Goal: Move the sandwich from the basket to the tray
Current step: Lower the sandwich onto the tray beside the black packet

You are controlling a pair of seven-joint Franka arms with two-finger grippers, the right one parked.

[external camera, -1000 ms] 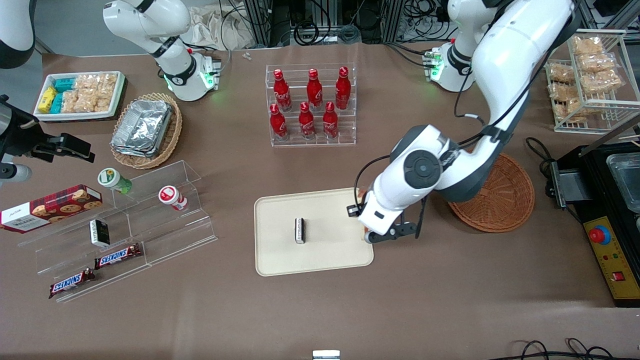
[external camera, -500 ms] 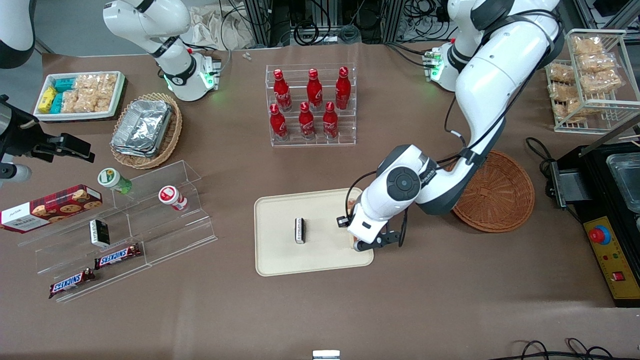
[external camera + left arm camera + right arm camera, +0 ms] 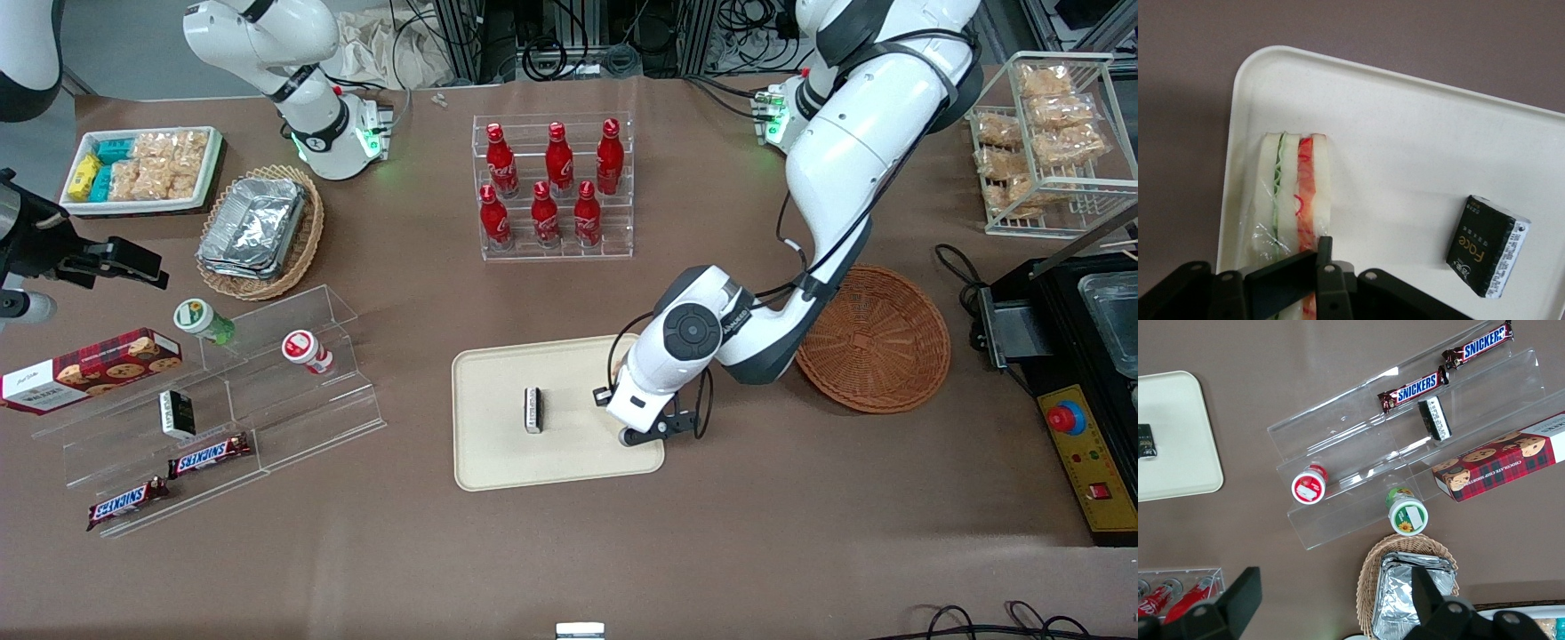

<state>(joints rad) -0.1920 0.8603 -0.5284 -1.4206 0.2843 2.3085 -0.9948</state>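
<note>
Left arm's tool (image 3: pixel 638 431) low over the tray (image 3: pixel 498 462), closed above the sandwich (image 3: pixel 1295 200) (filling edge showing), sandwich on the tray near its rim, small black packet (image 3: pixel 1486 245) nearby, basket (image 3: pixel 889 342) on the counter (image 3: pixel 800 533).

Brown table (image 3: pixel 800 524) carries tray (image 3: pixel 498 462), basket (image 3: pixel 876 342), bottle rack (image 3: pixel 556 191).

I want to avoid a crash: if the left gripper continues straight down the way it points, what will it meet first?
Probably the sandwich, on edge below the gripper's fingers, then the tray under it. Height above the tray is unclear.
</note>
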